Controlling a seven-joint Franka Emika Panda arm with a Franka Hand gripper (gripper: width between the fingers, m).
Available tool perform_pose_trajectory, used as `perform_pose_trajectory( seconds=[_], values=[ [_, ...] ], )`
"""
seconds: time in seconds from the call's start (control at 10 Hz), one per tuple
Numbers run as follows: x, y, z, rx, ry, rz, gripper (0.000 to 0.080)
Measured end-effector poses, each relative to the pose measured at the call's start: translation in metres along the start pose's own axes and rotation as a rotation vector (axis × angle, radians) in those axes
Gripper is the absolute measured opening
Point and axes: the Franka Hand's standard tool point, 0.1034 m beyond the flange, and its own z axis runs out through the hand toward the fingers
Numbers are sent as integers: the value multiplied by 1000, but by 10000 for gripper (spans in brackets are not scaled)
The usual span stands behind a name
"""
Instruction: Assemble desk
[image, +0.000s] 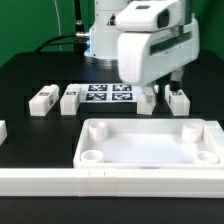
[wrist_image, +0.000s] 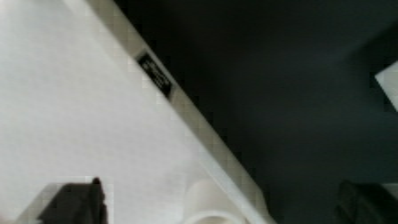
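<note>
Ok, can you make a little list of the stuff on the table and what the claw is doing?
desk top: white tray, lying flat, corner sockets empty
legs: four white blocks, loose behind the tray
marker board: flat between the legs, two each side
gripper: open, holding nothing
rail: white, along the tray's front and the exterior view's left

The desk top (image: 150, 148) lies under the gripper (wrist_image: 217, 203), its edge passing between the fingers (wrist_image: 71, 203). Two legs (image: 147, 101) sit just behind it, one at each side of the gripper. The marker board (image: 108, 95) and two more legs (image: 42, 98) lie farther to the exterior view's left.
</note>
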Motion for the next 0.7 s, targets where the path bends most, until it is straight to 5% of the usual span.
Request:
perform_pose_trajectory(
  seconds=[0.4, 0.7],
  values=[
    [-2, 1, 1, 2, -2, 23, 649],
    [-4, -7, 5, 13, 5, 344, 649]
  ],
)
